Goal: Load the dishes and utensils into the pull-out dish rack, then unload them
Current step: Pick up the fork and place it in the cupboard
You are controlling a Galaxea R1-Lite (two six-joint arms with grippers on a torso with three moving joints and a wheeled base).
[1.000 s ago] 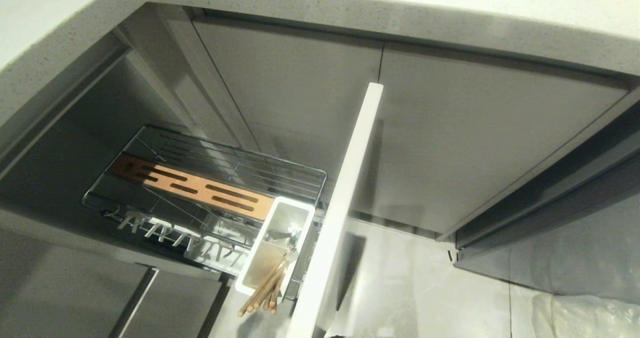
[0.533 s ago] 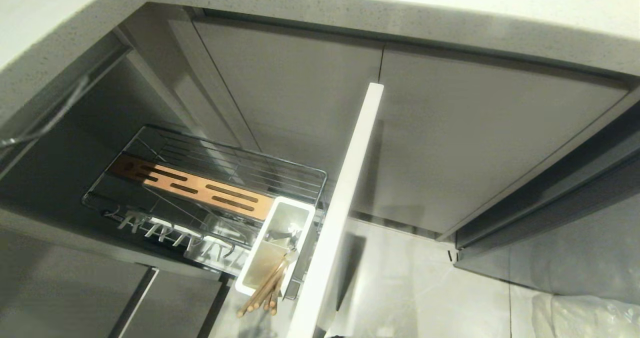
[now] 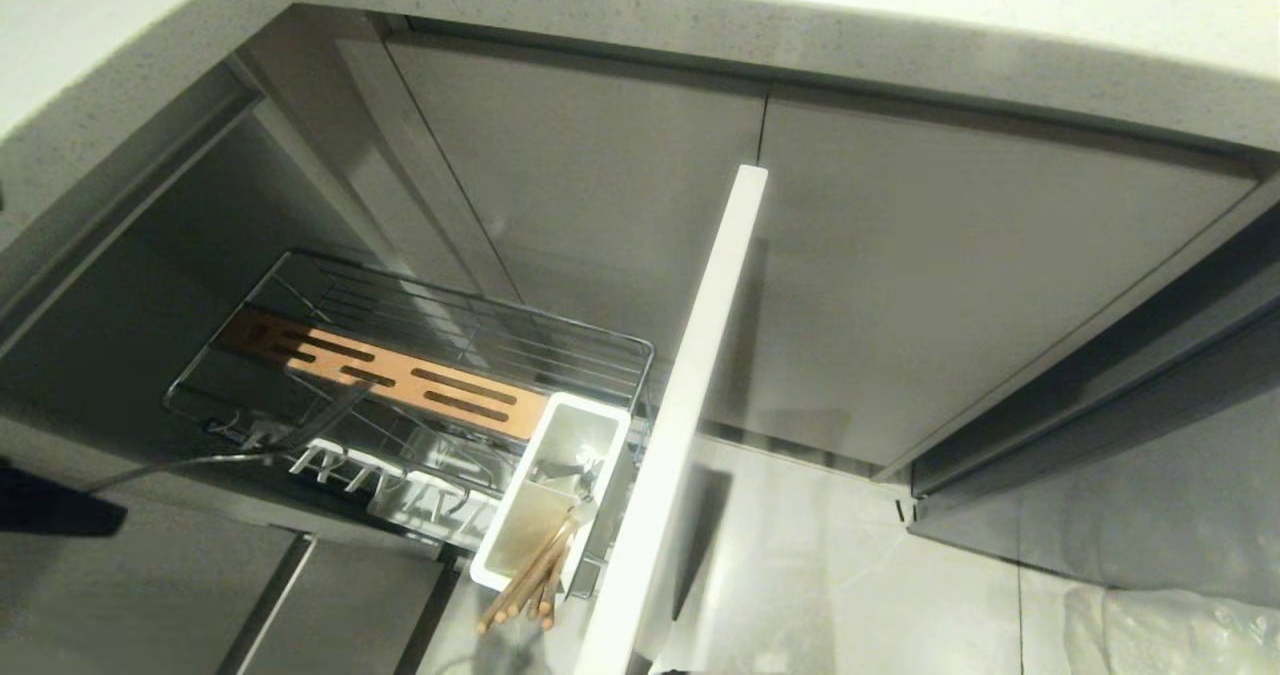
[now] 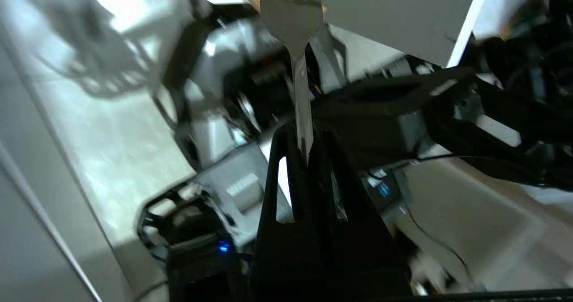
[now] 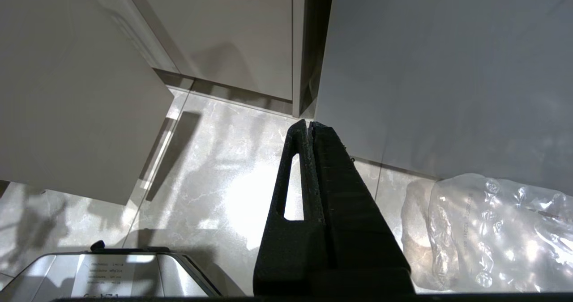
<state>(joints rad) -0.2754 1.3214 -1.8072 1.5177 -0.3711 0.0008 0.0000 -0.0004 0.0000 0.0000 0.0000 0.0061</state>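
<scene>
The pull-out dish rack stands drawn out from under the counter, its pale front panel edge-on. Several light-wood chopsticks lean in the white caddy. My left gripper enters at the left edge, shut on the handle of a silver fork, whose head reaches over the rack's prong row. In the left wrist view the fork sticks out from the shut left gripper, tines toward the caddy. My right gripper hangs shut and empty over the floor. The dishes are out of view.
A speckled countertop edge overhangs the rack. Closed grey cabinet doors stand to the right of the panel. A crumpled clear plastic bag lies on the marble floor at the lower right. My own base shows in the left wrist view.
My left gripper has swung in from the left with the fork; a second ago neither showed in the head view. The fork's head now hangs over the rack's near side. Rack and chopsticks stayed put.
</scene>
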